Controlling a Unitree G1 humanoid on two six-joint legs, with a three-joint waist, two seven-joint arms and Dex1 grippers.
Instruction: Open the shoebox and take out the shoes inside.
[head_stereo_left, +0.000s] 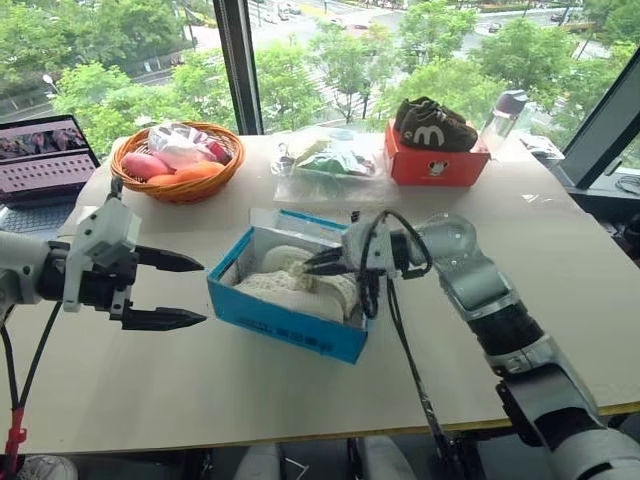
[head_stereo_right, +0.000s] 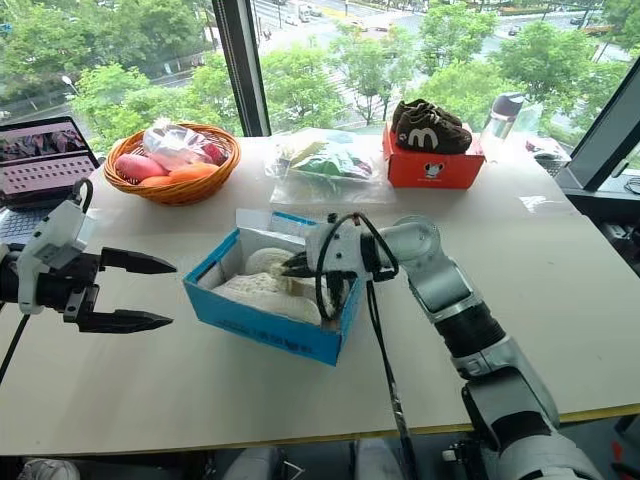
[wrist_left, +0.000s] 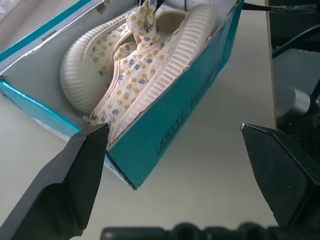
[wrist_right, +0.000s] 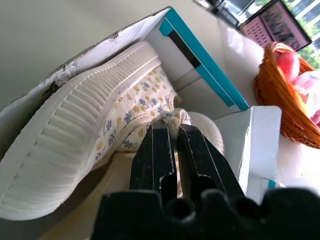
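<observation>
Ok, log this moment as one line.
shoebox: open, on table | shoes: inside box | right hand: shut on shoe bow | left hand: open, beside box

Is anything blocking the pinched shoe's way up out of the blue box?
Nothing visible does. The shoebox is open on top, and the right gripper is shut on the shoes' fabric bow. The left gripper waits open beside the box.

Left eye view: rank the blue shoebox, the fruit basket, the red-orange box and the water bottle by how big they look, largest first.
1. The shoebox, also nearest the camera.
2. The basket, wide but farther back.
3. The red-orange box.
4. The bottle, partly hidden behind that box.

Nearness inflates the shoebox, so its lead over the basket is unsure.
</observation>
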